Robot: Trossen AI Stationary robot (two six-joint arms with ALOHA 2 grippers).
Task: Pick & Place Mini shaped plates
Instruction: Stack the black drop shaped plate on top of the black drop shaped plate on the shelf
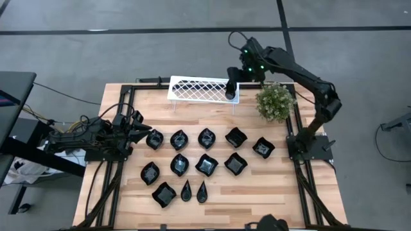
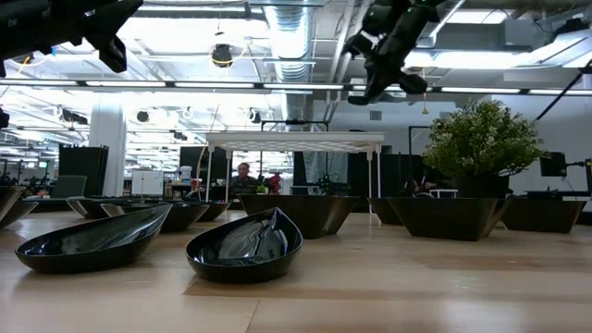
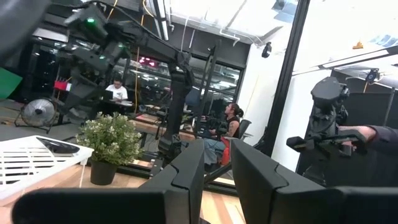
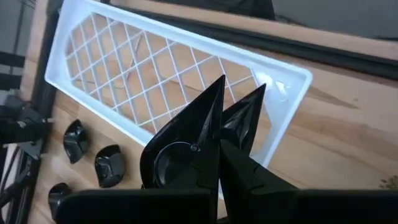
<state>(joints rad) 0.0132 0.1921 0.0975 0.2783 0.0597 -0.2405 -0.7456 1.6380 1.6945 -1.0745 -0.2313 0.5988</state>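
Right now the right gripper (image 1: 232,92) hangs over the right end of the white lattice rack (image 1: 192,88), fingers pinched on one black dish (image 4: 180,158). In the right wrist view the dish sits edge-on between the fingers, above the rack's end. My read: it's carrying that dish to the rack, and holding it by the rim keeps it from slipping out.

One other mini shaped plate lies on the rack's right end; the rest are laid out in loose rows on the wooden table (image 1: 321,192), in front of the rack. Squares and leaf shapes mid-table, two narrow teardrops (image 1: 194,190) side by side in the front row. They sit apart, not touching, so each can probably be picked without bumping its neighbour.

Left gripper (image 1: 142,133) is low at the left edge, tips just beside the leftmost dish (image 1: 154,138) of the back row. In its wrist view the fingers stand slightly apart with nothing between them. Looks parked and lined up for that dish, but that's a guess.

The small green plant (image 1: 275,101) stands just right of the rack, near the right arm's path. Risk: clipping it, or the dish tipping through the lattice if let go off-level.

People sit at desks in the room behind; another is right by the table.
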